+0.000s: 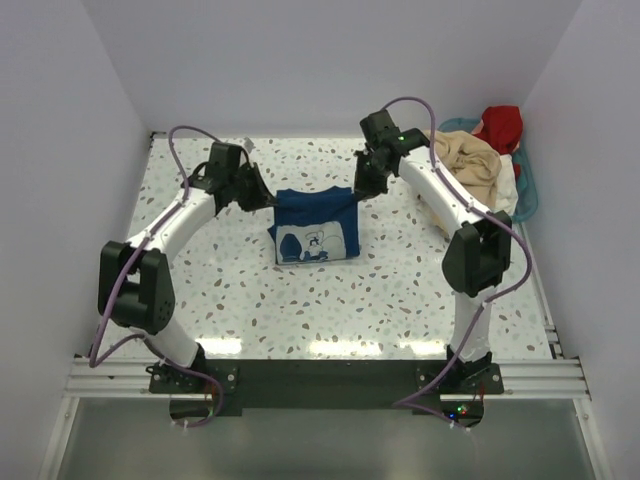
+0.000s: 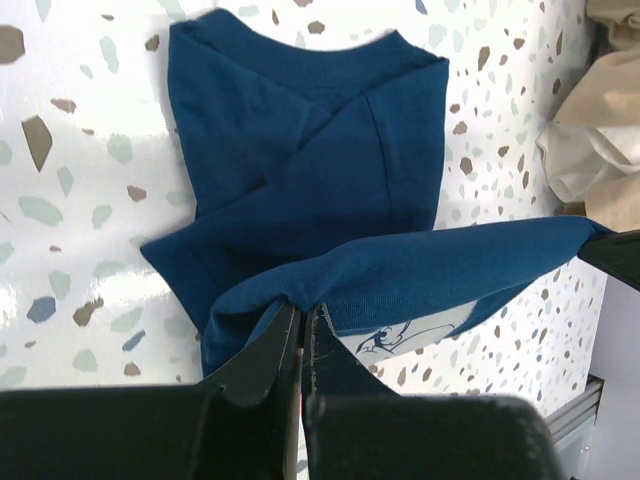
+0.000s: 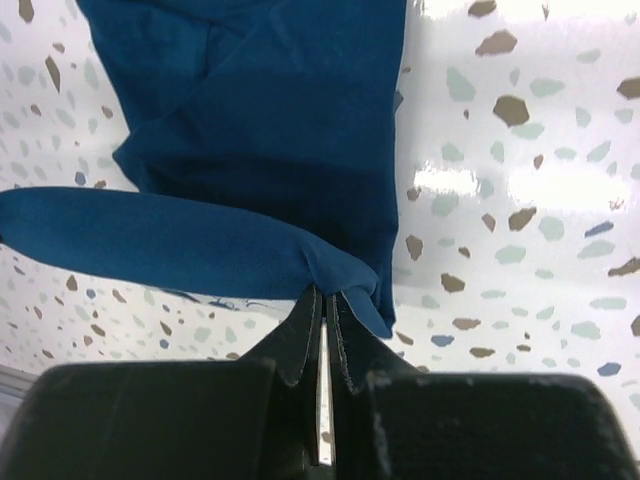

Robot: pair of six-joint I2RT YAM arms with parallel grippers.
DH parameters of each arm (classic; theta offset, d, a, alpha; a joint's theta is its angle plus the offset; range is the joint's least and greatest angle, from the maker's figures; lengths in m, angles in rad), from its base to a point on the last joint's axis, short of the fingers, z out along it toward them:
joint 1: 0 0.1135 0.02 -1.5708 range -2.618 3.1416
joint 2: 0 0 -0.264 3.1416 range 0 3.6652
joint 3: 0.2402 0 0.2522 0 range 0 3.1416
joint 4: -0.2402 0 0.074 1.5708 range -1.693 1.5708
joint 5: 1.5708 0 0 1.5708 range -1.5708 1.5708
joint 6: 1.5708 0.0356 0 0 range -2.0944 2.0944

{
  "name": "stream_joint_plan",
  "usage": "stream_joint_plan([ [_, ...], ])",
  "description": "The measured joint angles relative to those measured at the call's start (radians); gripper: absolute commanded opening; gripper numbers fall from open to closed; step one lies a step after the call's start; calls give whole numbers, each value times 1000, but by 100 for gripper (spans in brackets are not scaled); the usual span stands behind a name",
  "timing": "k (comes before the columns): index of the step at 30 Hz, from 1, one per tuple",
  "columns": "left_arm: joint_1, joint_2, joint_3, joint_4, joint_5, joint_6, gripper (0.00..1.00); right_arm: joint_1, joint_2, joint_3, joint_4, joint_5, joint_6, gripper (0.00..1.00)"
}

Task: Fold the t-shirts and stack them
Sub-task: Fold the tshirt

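The navy shirt (image 1: 315, 225) sits mid-table, between the two arms, partly folded into a rough rectangle. A white printed graphic shows on its near part, which slopes up from the table (image 1: 400, 290). Part of the shirt is held up as a taut band strung between the grippers. The cloth is a soft, matte knit of deep blue. In the left wrist view the shirt (image 2: 320, 170) shows a ribbed collar at the top, diagonal folds crossing its middle, and a stitched hem along the lifted band, with a sliver of the white print under it. The left gripper (image 2: 303, 325) has its black jaws pressed together on a bunched corner of that band. The right gripper (image 3: 325, 305) likewise pinches the opposite corner, with the shirt (image 3: 260, 120) puckering into small creases at the bite. The tabletop is glossy white, speckled with grey, brown and pale green chips, and it reflects the overhead light. At the far right corner a teal plastic basket (image 1: 527, 185) holds a crumpled beige shirt (image 1: 468, 160) and a red shirt (image 1: 500, 125) heaped loosely over its rim.
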Motion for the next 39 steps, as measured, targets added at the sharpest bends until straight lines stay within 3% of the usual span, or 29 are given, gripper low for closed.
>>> stream_joint_plan([
  [17,48,266,171,45,36,21,0,-54,264,226,-5,-14,-26,0],
  [18,49,278,176,47,36,21,5,-56,278,235,-3,-14,-26,0],
  [19,50,286,182,47,35,21,15,-58,293,248,-2,-16,-27,8],
  [20,52,296,188,48,32,23,36,-59,311,264,-3,-17,-26,20],
  [22,54,312,204,55,21,30,54,-62,349,305,-3,-24,-30,46],
  [23,56,321,214,60,14,30,57,-65,373,337,-5,-29,-37,58],
  [26,62,332,240,72,-5,23,65,-72,430,425,-4,-40,-58,70],
  [31,66,315,227,100,-24,23,71,-76,402,391,25,-58,-76,70],
  [39,66,156,-28,143,-15,20,71,-47,126,48,82,-87,-89,61],
])
